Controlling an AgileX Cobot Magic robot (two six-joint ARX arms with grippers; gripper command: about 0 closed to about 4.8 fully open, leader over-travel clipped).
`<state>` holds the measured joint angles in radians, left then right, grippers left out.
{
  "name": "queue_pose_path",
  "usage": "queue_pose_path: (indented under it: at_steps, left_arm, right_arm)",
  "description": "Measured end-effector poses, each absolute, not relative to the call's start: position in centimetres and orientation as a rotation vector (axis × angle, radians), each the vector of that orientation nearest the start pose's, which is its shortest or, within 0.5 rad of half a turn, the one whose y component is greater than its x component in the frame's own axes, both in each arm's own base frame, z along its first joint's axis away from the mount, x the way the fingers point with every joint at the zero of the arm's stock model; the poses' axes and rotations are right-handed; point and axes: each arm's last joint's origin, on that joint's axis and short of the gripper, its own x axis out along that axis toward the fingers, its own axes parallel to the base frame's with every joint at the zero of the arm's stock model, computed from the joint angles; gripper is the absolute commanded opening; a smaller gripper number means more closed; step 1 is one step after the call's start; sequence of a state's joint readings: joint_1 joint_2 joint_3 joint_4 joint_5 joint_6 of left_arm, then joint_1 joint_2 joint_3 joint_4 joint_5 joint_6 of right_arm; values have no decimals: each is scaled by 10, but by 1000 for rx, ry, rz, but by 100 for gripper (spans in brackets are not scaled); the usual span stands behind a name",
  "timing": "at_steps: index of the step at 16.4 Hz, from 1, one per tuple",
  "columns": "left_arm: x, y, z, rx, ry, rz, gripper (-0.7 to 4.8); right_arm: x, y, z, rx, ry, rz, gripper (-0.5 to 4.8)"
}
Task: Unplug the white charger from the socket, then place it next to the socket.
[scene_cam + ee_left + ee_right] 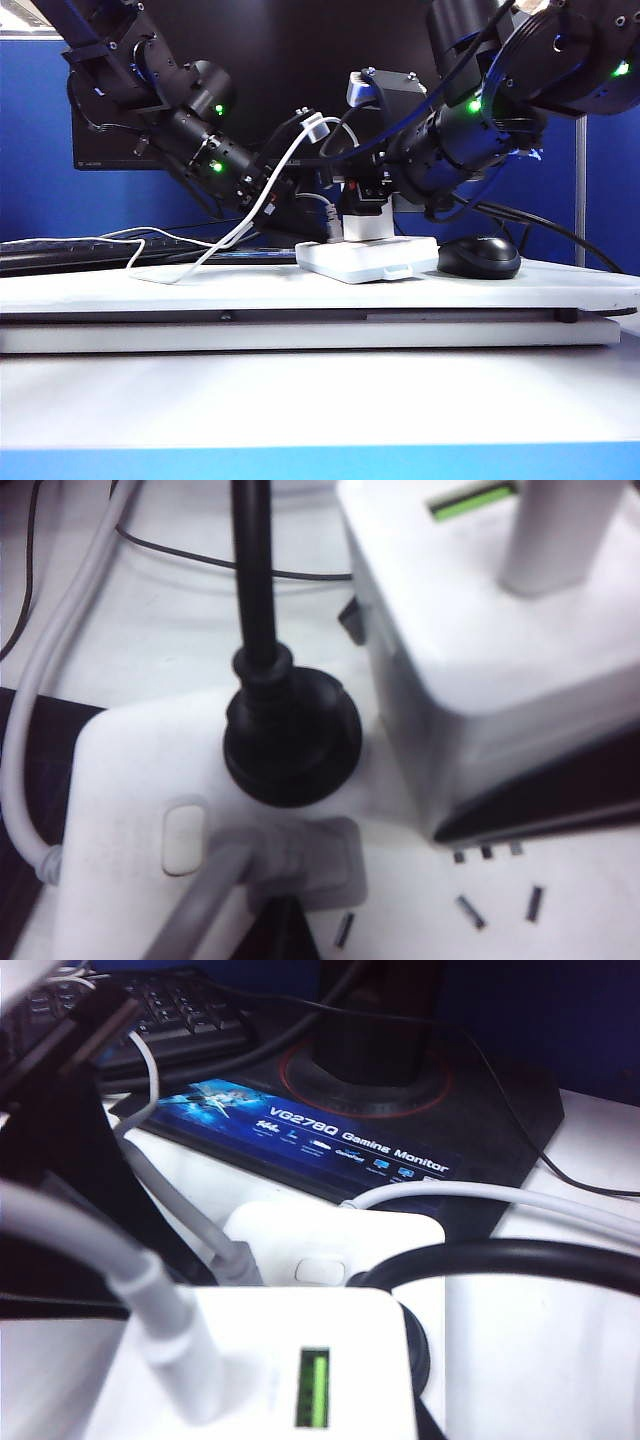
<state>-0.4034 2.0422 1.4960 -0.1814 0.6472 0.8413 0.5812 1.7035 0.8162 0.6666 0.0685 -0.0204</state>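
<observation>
The socket (365, 262) is a flat white power strip lying on the table's middle. The white charger (362, 226) stands upright on it, a thin white cable (262, 205) running off to the left. My right gripper (362, 212) is shut on the charger's sides. In the left wrist view a dark finger (560, 792) lies along the white charger (470, 650). In the right wrist view the white charger (290, 1360) hides those fingers. My left gripper (300, 224) is shut, its single dark tip (285, 935) over the socket (130, 780).
A black round plug (290, 735) and a flat grey-white plug (305, 860) sit in the strip beside the charger. A black mouse (480, 258) lies right of the strip. A keyboard (180, 1005) and a monitor base (400, 1110) stand behind it.
</observation>
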Motion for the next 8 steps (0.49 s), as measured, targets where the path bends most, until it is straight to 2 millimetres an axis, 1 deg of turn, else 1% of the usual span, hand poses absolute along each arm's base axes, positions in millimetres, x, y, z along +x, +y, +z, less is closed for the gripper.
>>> queue_pose_path:
  at_steps: [2,4,5,6,8]
  left_arm:
    - [404,-195,203,666,280,-1254,-6]
    - [404,-196,207,687,298,-1249,-6]
    - [404,-197,209,690,309,-1251,-6]
    - [404,-197,211,692,320,-1250,-6]
    - [405,-198,213,694,334,-1247,-6]
  right_arm:
    - [294,190,192,-97,205,524,-1]
    - [294,190,192,-151,189,534,-1]
    - [294,190,193,-151,186,537,-1]
    - [295,189,194,-85,196,541,-1]
    - [296,187,194,-44,200,548,-1]
